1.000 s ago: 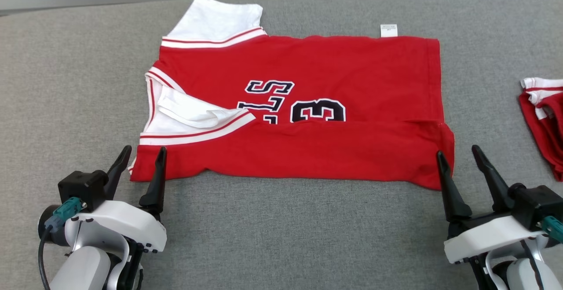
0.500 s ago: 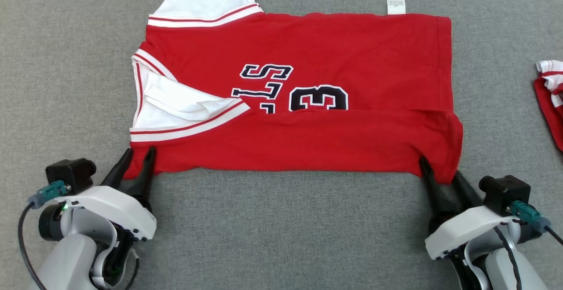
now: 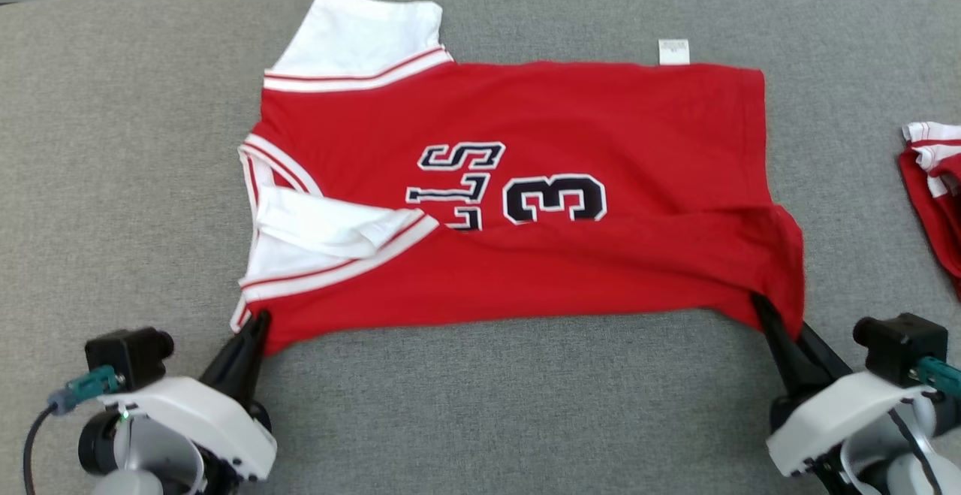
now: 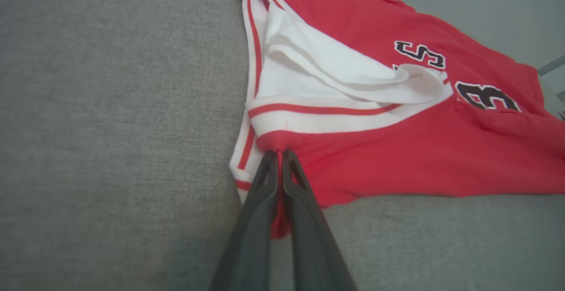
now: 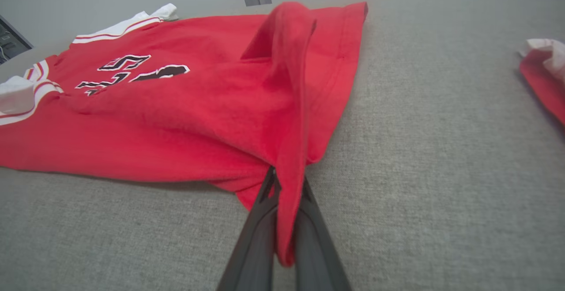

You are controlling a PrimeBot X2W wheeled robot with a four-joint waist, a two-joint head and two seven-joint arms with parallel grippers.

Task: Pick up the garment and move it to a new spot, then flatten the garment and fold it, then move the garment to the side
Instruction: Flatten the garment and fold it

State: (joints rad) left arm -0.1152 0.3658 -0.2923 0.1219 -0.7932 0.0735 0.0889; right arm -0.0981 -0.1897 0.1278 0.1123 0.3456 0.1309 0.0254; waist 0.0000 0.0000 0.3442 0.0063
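Observation:
The garment [image 3: 525, 179] is a red jersey with white sleeves and a black "3", spread on the grey surface, its near edge folded over. My left gripper [image 3: 259, 322] is shut on its near-left corner; in the left wrist view the two fingers [image 4: 265, 202] pinch red cloth of the garment [image 4: 397, 149] between them. My right gripper [image 3: 762, 307] is shut on the near-right corner, which lifts off the surface. In the right wrist view the garment [image 5: 176, 105] rises in a ridge of red cloth from between my fingers [image 5: 260, 224].
Another red and white garment [image 3: 935, 194] lies bunched at the right edge, also seen as a red and white bundle [image 5: 545, 74] in the right wrist view. The grey fabric surface [image 3: 112, 142] stretches all around. A pale wall runs along the far edge.
Both grippers have closed on the garment's near corners and pulled them toward me. The near fold has opened, uncovering the whole "3". The head camera has shifted between frames.

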